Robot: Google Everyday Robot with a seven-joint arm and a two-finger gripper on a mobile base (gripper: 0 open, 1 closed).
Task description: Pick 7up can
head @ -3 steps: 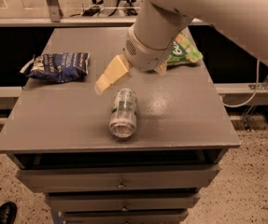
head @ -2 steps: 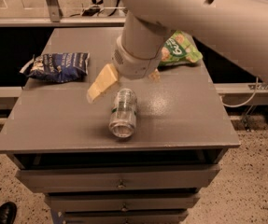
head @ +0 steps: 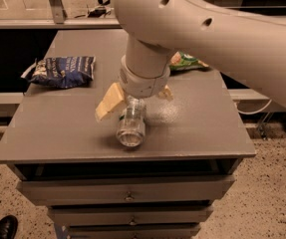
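Note:
The 7up can [head: 131,126] lies on its side near the front middle of the grey cabinet top [head: 58,133], its shiny end facing me. My gripper [head: 135,99] hangs from the big white arm right over the can's far end. One cream finger [head: 108,102] sits left of the can and another finger [head: 165,92] shows to its right, so the fingers are spread open around the can's far part. The arm's wrist hides the can's far end.
A dark blue chip bag [head: 63,70] lies at the back left of the top. A green snack bag [head: 186,60] lies at the back right, partly behind the arm. Drawers [head: 127,193] sit below the top. A black shoe [head: 0,228] is on the floor at lower left.
The arm has swung left and come down. The gripper has moved from behind and beside the can to straddling its far end. The can has not moved.

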